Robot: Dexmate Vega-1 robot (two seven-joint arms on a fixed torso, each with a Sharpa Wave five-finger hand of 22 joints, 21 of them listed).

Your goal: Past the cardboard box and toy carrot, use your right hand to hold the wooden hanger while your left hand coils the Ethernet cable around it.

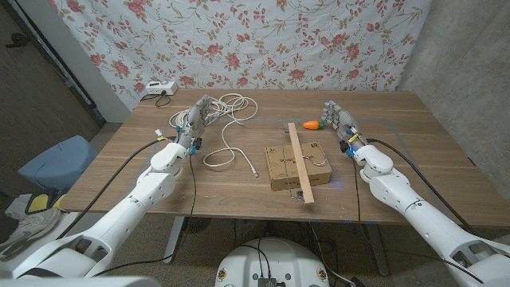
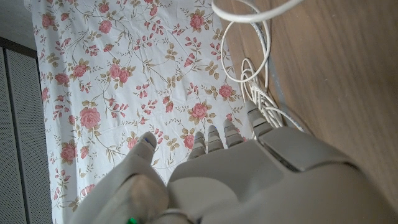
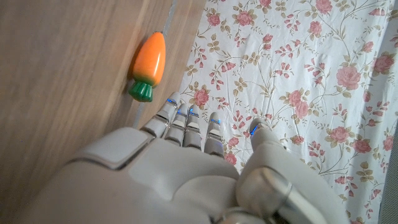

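Lying across: wooden hanger [image 1: 301,166], a long pale strip, rests on top of the cardboard box [image 1: 285,166] and overhangs both its far and near sides.
Cardboard box: flat on the desk [image 1: 414,127], roughly mid-desk, with thin wire on its lid.
Ethernet cable [image 1: 228,127]: white, loosely looped on the desk to the box's left and farther back; one loose end trails toward the box's left edge.
Toy carrot [image 1: 311,124]: orange with a green end, just beyond the box's far right corner.
Right hand [image 1: 341,125]: raised just right of the carrot, fingers apart, holding nothing.
Left hand [image 1: 195,118]: left of the box at the cable loops, fingers spread; whether it touches the cable I cannot tell.
Backdrop: floral cloth [image 1: 239,40] behind the desk; white power strip [image 1: 158,88] at the far left corner.
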